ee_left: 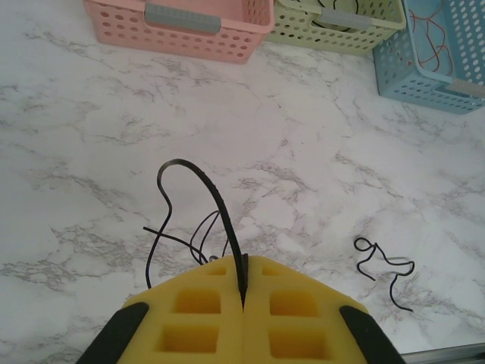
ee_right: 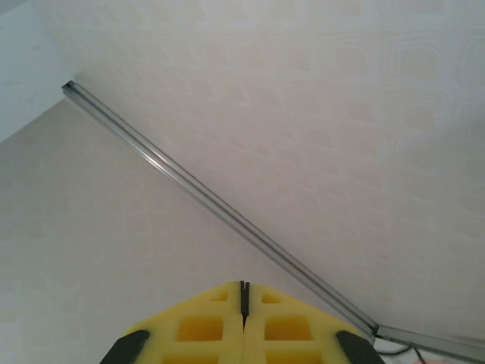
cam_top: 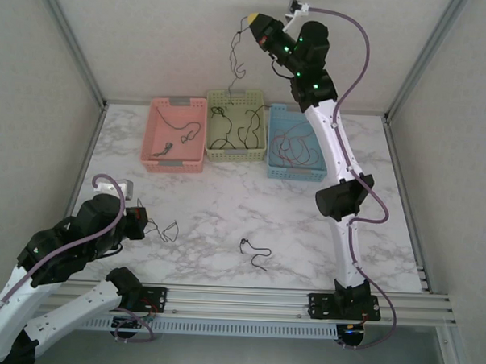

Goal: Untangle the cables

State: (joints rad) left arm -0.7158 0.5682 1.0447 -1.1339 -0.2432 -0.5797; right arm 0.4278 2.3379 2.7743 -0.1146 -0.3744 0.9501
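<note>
One cable (ee_left: 216, 201) in left gripper (ee_left: 244, 287), another cable (cam_top: 232, 59) dangling from right gripper (cam_top: 254, 20)

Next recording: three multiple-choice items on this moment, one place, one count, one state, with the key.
1. Where does the loose black cable lie? A on the front rail; B on the bare table; C on the floor.
2. How many baskets stand at the back? A two; B five; C three.
3. The right hand is: A shut on a dangling thin cable; B open and empty; C resting on the table.
Key: 1 B, it lies on the marble; 2 C, pink, green and blue in a row; 3 A, it hangs from the closed hand.
</note>
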